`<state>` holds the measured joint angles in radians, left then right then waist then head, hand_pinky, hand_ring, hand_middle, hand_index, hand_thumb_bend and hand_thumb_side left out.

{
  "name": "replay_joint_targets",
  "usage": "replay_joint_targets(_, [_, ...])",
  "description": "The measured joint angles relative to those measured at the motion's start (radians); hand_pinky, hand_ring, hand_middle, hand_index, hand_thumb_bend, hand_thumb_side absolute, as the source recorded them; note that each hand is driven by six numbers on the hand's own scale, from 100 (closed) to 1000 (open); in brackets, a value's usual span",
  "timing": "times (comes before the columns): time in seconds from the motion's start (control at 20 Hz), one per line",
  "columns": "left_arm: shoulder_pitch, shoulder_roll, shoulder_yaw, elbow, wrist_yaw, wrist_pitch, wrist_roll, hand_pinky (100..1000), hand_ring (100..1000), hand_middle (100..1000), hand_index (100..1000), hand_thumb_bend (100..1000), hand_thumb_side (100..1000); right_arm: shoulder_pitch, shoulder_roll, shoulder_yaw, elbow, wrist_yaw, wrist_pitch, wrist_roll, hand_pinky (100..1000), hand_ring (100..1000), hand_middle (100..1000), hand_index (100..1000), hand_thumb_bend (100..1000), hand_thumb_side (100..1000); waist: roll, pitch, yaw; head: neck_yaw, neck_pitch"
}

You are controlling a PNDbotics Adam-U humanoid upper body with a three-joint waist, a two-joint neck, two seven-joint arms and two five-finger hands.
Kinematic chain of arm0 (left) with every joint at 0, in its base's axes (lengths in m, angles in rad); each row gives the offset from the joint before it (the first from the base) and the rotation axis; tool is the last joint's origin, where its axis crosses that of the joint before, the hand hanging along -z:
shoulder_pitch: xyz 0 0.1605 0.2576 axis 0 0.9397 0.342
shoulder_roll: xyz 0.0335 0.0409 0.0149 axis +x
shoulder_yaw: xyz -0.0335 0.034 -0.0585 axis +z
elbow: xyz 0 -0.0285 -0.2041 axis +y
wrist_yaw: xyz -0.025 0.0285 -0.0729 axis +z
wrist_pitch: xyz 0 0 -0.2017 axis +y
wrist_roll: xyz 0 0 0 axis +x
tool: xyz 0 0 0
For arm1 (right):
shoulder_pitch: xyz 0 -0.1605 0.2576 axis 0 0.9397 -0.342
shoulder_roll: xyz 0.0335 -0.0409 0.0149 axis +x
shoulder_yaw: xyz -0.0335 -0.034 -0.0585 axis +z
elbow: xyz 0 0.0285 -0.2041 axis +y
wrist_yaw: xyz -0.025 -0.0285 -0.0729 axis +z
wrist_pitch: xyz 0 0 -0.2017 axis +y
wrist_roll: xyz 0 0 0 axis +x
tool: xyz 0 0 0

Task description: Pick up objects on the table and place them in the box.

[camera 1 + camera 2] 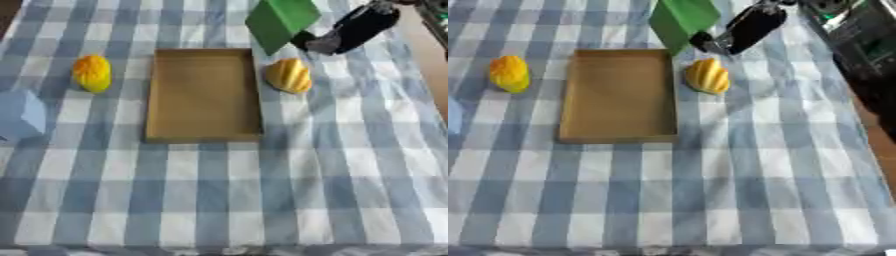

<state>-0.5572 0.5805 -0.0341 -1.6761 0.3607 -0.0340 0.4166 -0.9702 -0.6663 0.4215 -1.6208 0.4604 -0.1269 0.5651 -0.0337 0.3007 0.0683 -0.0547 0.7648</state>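
A shallow brown cardboard box (203, 95) lies open in the middle of the checked cloth, with nothing inside it. My right hand (320, 43) comes in from the upper right and is shut on a green block (280, 20). The block hangs tilted just beyond the box's far right corner. A yellow ridged object (289, 75) lies on the cloth right of the box, just below the hand. An orange-yellow object (92, 73) lies left of the box. A pale blue object (19, 115) sits at the left edge. My left hand does not show.
The blue-and-white checked tablecloth (262, 200) covers the whole near half of the table. My dark right arm reaches in over the table's right edge.
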Motion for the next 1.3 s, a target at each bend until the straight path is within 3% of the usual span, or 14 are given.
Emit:
replay_joint_targets(0.6, [-0.027, -0.001, -0.006, -0.005, 0.000, 0.001, -0.006, 837, 881, 825, 919, 592, 884, -0.042, 0.090, 0.048, 0.190, 0.049, -0.065, 0.072, 799, 754, 607, 745, 100, 228, -0.012, 0.009, 0.022, -0.017, 0.000])
replay_joint_targets(0.9, [-0.044, -0.001, -0.011, -0.007, 0.000, 0.002, -0.008, 836, 881, 825, 919, 593, 881, -0.056, 0.111, 0.055, 0.273, 0.088, -0.107, 0.107, 839, 839, 745, 847, 100, 386, -0.017, 0.020, 0.034, -0.019, 0.000])
replay_joint_targets(1.05, [-0.056, -0.001, -0.012, -0.008, 0.000, 0.002, -0.008, 835, 880, 824, 919, 595, 879, -0.063, 0.121, 0.053, 0.308, 0.115, -0.135, 0.125, 868, 881, 806, 878, 220, 433, -0.017, 0.025, 0.037, -0.021, 0.000])
replay_joint_targets(1.2, [-0.063, -0.001, -0.012, -0.013, 0.000, 0.002, -0.009, 833, 880, 824, 918, 597, 879, -0.071, 0.128, 0.045, 0.330, 0.152, -0.159, 0.133, 880, 896, 812, 891, 339, 403, -0.018, 0.030, 0.040, -0.024, 0.000])
replay_joint_targets(1.3, [-0.064, -0.001, -0.012, -0.013, 0.000, 0.002, -0.008, 833, 880, 824, 918, 598, 879, -0.074, 0.133, 0.038, 0.337, 0.177, -0.170, 0.127, 886, 909, 821, 896, 368, 396, -0.018, 0.033, 0.040, -0.025, 0.000])
